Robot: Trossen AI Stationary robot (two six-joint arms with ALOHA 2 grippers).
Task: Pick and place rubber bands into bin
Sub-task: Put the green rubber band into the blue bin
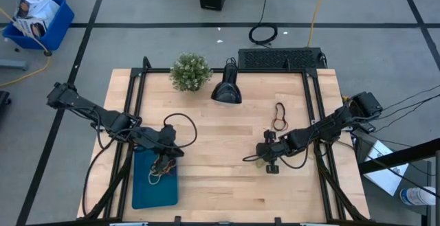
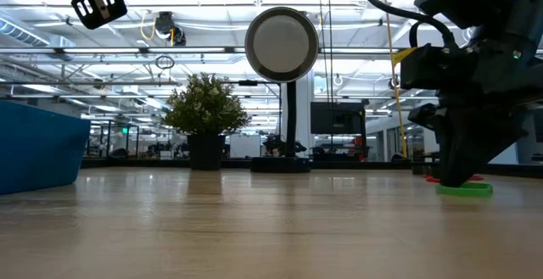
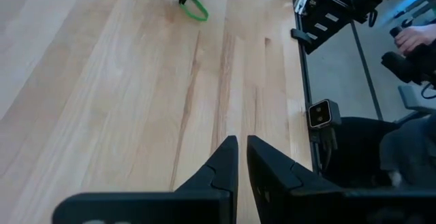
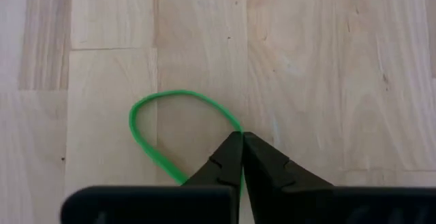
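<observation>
Your right tool (image 4: 242, 137) is clamped together on the green rubber band (image 4: 163, 101) lying on the desk (image 1: 220, 137). Your left tool (image 3: 242, 141), tips together and empty, hangs over the bin (image 1: 141, 188), which holds several bands. A few (image 1: 280, 116) wait by the lamp.

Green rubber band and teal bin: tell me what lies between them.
Bare wood in the high view: nothing lies between the green rubber band, pinched by the right gripper, and the bin.

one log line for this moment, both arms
right gripper: shut on green rubber band, on table | left gripper: shut, empty, over bin | bands left near lamp: yes
</observation>
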